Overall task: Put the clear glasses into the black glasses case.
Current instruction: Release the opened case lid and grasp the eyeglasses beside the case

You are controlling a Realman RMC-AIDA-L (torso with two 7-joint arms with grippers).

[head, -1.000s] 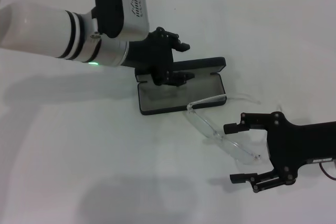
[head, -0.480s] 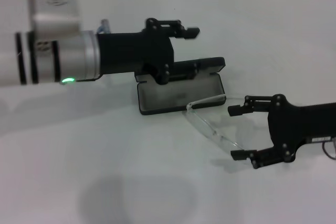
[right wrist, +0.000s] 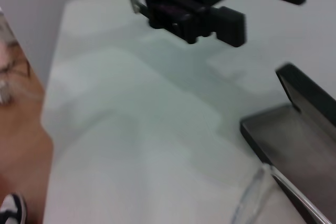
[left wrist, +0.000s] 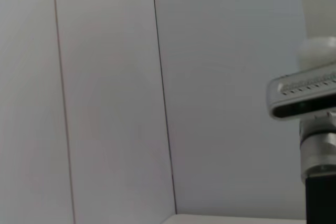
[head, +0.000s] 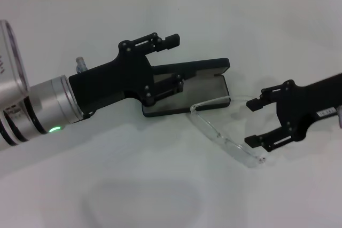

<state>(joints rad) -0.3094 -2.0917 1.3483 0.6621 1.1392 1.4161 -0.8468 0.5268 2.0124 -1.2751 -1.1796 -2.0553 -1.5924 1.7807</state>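
The black glasses case [head: 181, 95] lies open in the middle of the table, grey lining up and its lid [head: 199, 67] raised at the back. The clear glasses [head: 222, 136] lie on the table in front of it, one thin arm resting on the case's front right corner. My right gripper [head: 250, 123] is open just right of the glasses, its lower finger [head: 255, 140] beside the lens's outer end, holding nothing. My left gripper [head: 175, 61] hangs open over the case's left end. The right wrist view shows the case [right wrist: 294, 135], the glasses [right wrist: 262, 192] and the left gripper [right wrist: 265, 4].
A white table [head: 107, 185] carries everything, with a tiled wall behind it. The left wrist view shows only the wall [left wrist: 105, 103] and part of the robot's body [left wrist: 310, 98]. A table edge and floor [right wrist: 21, 129] appear in the right wrist view.
The left arm has swung up and back to the left, its gripper still over the case. The right gripper has drawn back to the right and up from around the lens. The glasses stayed put.
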